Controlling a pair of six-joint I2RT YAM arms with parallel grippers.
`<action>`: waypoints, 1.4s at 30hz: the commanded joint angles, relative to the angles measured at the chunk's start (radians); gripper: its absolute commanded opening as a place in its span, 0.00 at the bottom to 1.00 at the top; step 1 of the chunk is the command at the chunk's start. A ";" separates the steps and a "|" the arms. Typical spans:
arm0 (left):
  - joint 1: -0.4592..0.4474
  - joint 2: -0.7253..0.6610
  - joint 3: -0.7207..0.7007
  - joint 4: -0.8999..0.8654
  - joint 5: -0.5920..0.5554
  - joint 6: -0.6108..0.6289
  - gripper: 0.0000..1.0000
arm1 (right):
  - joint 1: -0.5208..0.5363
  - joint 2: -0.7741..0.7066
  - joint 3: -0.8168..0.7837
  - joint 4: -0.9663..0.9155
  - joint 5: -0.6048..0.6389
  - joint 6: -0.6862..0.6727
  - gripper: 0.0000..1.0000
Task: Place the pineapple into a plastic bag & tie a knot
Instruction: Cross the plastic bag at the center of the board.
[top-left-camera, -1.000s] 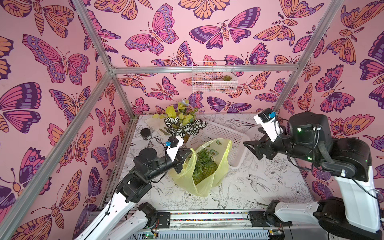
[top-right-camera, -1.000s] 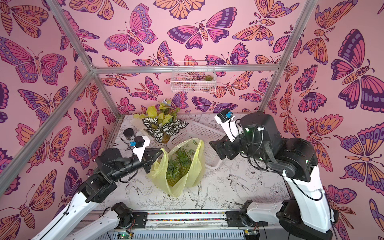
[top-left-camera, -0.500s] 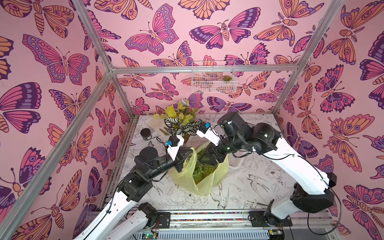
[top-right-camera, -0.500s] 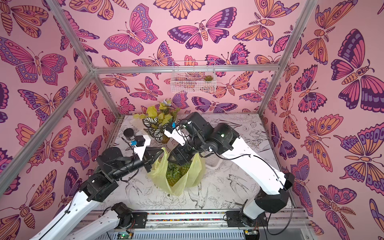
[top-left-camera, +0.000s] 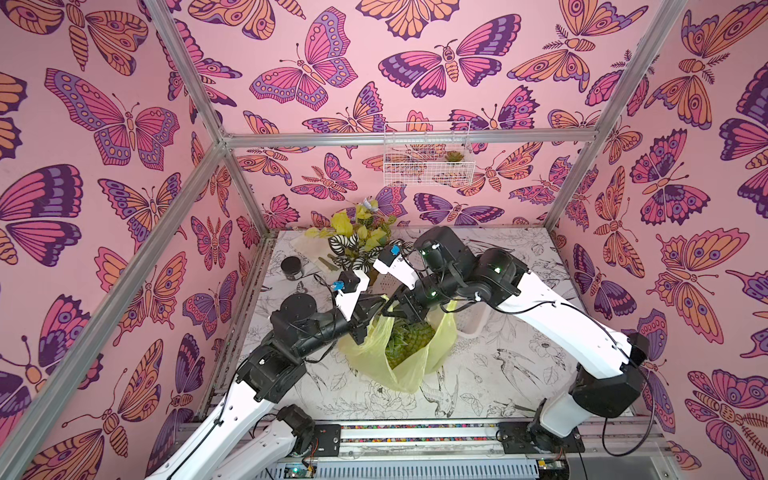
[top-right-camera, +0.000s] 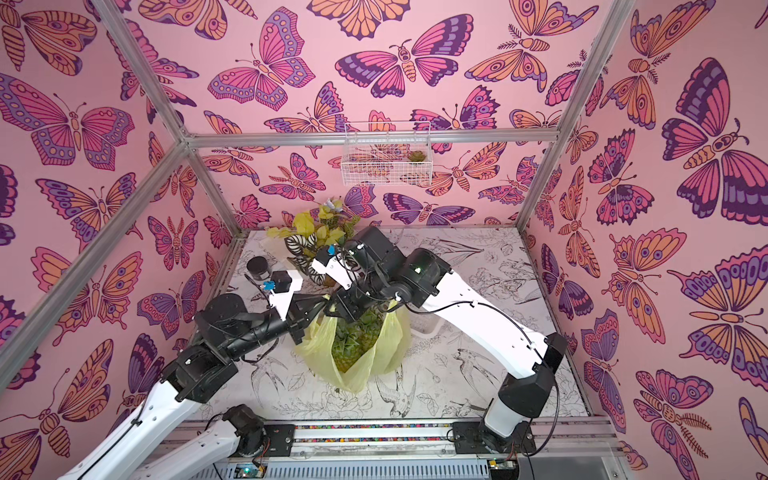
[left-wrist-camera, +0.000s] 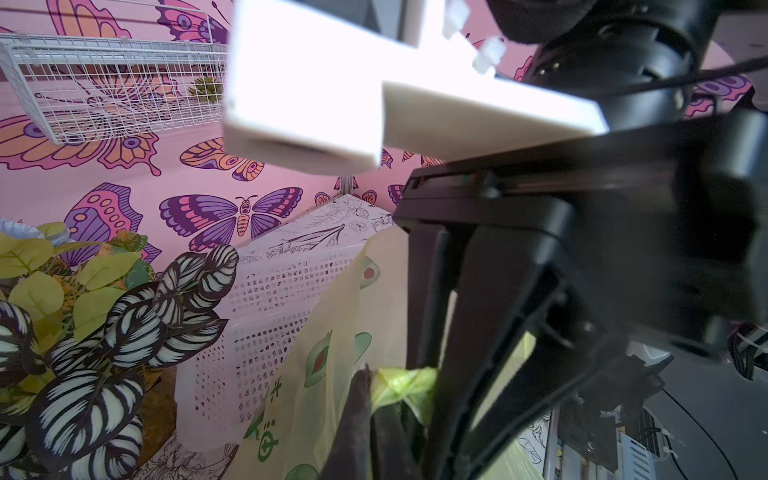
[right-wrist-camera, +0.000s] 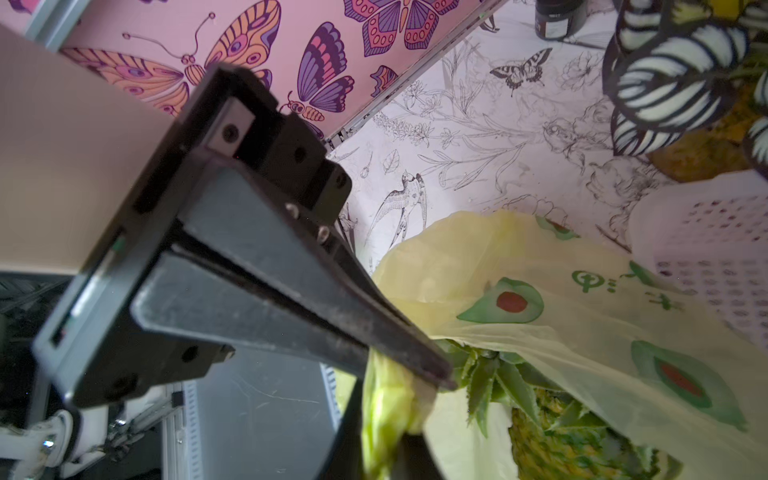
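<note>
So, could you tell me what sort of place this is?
Probably a robot test cell, not a home: aluminium frame, butterfly-print walls, a mounting rail in front, staged plant.

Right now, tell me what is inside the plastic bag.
A pineapple, leaves and scaly skin showing where the plastic bag gapes; film covers the rest.

The yellow-green avocado-print plastic bag (top-left-camera: 370, 357) stands open on the table (top-left-camera: 519, 374), pineapple (top-left-camera: 409, 337) inside, crown uppermost.
</note>
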 joint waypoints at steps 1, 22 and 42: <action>0.007 -0.019 -0.021 0.019 -0.049 -0.013 0.00 | 0.005 -0.018 -0.016 0.007 0.022 -0.013 0.00; 0.006 -0.076 -0.083 -0.023 0.061 0.171 0.67 | -0.003 -0.062 -0.028 0.096 0.066 0.039 0.00; -0.046 -0.037 -0.107 -0.012 -0.010 0.285 0.11 | -0.004 -0.120 -0.122 0.252 0.110 0.178 0.00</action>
